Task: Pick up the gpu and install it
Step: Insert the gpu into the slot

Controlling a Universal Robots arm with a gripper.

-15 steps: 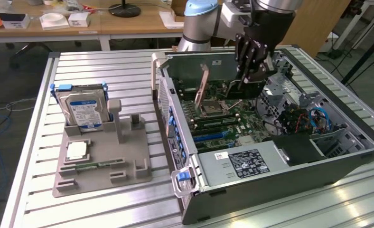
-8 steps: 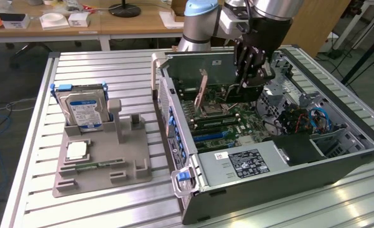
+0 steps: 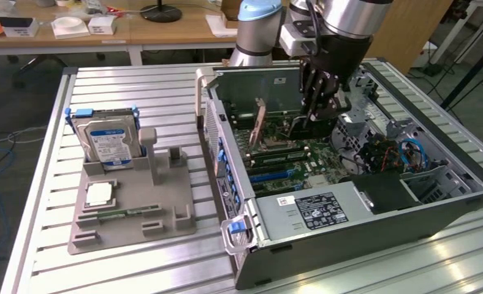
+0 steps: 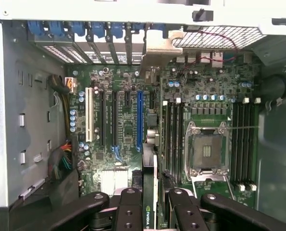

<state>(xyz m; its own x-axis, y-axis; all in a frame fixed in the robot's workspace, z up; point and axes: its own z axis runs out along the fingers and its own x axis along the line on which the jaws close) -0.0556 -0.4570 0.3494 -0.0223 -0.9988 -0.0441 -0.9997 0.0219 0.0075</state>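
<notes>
End effector (image 4: 151,207) points down, seemingly clamped.

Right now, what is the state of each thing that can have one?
case: open, side panel off.
gpu: gripped, on edge above the motherboard.
end effector: shut on the gpu, inside the case.
hard drive: upright in the holder.
memory stick: flat in the holder.
CPU socket: empty.

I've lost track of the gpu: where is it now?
In the wrist view the gpu sits edge-on in the hand, over the motherboard close to the blue slot, inside the open case on the exterior view's right.
</notes>
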